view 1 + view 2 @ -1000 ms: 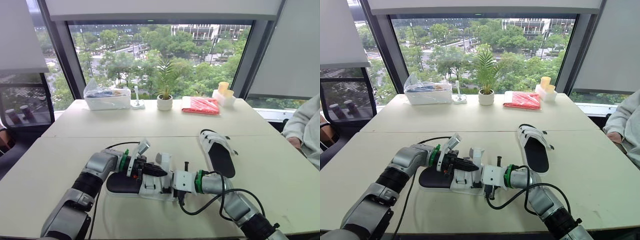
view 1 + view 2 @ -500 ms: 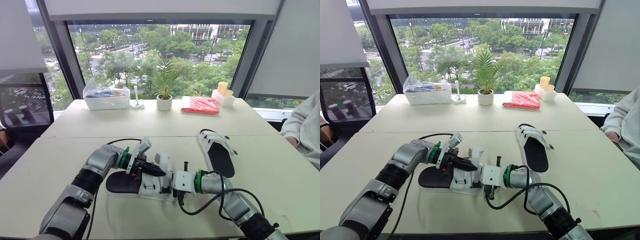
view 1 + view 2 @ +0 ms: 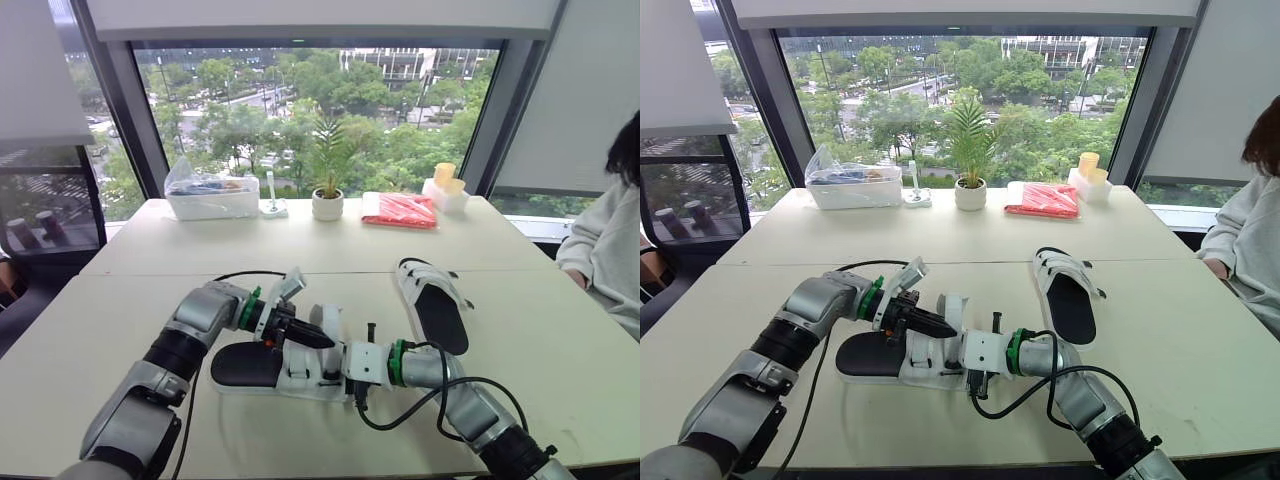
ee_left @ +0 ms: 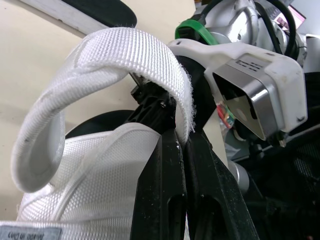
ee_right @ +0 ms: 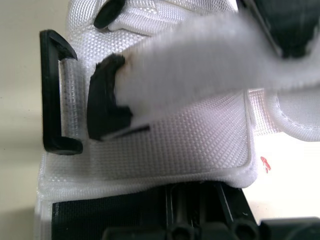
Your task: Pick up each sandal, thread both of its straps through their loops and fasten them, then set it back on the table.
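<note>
The near sandal [image 3: 245,366] lies lengthwise left-to-right on the table [image 3: 110,300] at lower centre, the left gripper [image 3: 322,340] pinched tight on its white strap [image 4: 125,55], the black loop [image 5: 54,92] nearer the right gripper [image 3: 338,372], whose hold I cannot tell.

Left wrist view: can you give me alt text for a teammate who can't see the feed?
The left hand is pinched shut on the end of a white strap, which curls in an open arch from the sandal's white mesh upper. Behind are the right arm's wrist, with a green ring, and the cream table.
</note>
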Robot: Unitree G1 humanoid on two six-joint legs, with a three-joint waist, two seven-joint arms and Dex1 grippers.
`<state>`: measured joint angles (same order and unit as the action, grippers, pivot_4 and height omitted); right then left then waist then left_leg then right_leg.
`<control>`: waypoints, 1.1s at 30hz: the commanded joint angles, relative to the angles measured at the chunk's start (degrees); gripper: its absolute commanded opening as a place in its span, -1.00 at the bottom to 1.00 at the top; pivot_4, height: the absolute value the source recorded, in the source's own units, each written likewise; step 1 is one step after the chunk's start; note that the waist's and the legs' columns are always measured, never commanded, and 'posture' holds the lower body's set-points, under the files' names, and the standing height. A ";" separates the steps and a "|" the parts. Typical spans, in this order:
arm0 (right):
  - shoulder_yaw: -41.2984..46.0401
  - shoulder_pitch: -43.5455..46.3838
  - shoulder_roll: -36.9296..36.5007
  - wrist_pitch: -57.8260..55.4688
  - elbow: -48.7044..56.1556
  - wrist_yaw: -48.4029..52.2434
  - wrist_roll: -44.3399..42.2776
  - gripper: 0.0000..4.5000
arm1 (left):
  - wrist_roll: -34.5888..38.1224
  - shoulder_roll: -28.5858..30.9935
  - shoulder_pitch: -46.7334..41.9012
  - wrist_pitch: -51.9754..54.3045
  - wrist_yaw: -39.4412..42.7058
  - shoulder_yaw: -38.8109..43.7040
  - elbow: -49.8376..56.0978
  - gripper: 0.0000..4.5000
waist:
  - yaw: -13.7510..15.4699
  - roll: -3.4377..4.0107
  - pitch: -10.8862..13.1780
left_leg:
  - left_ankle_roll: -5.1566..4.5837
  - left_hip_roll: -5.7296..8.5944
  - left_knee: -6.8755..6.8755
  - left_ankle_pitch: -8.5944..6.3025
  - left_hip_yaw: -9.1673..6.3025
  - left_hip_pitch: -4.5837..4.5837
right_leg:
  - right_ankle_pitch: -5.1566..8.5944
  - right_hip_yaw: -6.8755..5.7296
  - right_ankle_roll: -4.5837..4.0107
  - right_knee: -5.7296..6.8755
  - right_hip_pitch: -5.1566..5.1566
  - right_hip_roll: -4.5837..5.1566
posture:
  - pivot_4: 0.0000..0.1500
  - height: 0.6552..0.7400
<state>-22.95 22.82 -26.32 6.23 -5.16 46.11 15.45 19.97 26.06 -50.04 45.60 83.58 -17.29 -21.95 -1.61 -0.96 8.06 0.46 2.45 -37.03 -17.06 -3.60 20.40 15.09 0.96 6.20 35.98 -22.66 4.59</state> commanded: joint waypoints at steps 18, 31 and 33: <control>-5.31 -2.91 0.01 -2.42 -5.75 1.23 3.87 -1.00 | 4.87 1.10 -0.92 10.27 -0.67 1.12 3.17 -0.97 | -0.74 0.03 0.05 | 0.00 0.00 0.04 0.00 -0.03 0.01 | 0.01 -0.01 0.00 0.00 -0.01 0.00 | 1.00 0.94; -5.45 -2.83 0.16 -2.39 -5.96 1.12 3.95 -1.00 | 6.91 1.43 -1.21 13.52 -1.26 1.51 3.28 -0.97 | -0.74 0.03 0.05 | 0.00 0.00 0.04 0.00 -0.03 0.01 | 0.01 -0.01 -0.01 0.00 -0.01 0.01 | 1.00 0.94; -5.46 -2.84 0.15 -2.41 -5.99 1.11 3.96 -1.00 | 7.22 1.47 -1.35 13.87 -1.33 1.58 3.19 -0.97 | -0.74 0.03 0.05 | 0.00 0.00 0.04 0.00 -0.03 0.01 | 0.01 -0.01 -0.01 0.00 -0.01 0.01 | 1.00 0.94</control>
<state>-23.51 23.06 -25.87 6.25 -5.28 45.75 15.62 25.82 27.03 -50.03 59.11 82.10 -17.14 -19.27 -2.35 -0.94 8.11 0.46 2.45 -36.99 -17.06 -3.63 20.41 15.10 0.96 6.19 35.98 -22.67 4.60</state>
